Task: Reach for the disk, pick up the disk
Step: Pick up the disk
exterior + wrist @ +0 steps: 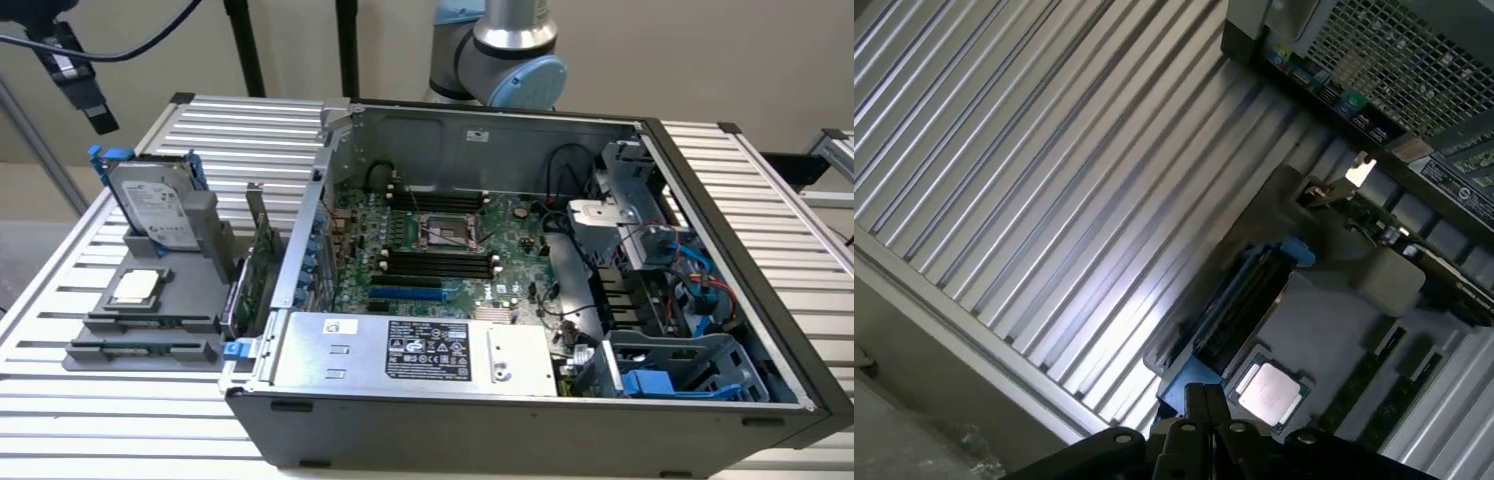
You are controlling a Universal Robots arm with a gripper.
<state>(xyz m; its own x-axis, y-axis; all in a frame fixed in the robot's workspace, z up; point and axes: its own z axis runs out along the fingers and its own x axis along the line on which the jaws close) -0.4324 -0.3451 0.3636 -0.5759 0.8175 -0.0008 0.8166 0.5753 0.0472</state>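
The disk (154, 203) is a silver-grey hard drive with a white label and blue rails. It stands upright in a grey holder (147, 315) at the exterior view's left, beside the open computer case. My gripper (94, 108) hangs above and to the left of the disk, well apart from it, with its black fingers together and nothing between them. In the wrist view the shut gripper (1204, 398) points toward the disk (1239, 310), seen edge-on with its blue rails.
A small silver-topped chip (138, 288) (1269, 390) lies on the holder in front of the disk. The open computer case (307, 290) stands right of the holder, with a silver power-supply box (414, 350) at its front. A ribbed aluminium table (227, 130) carries everything.
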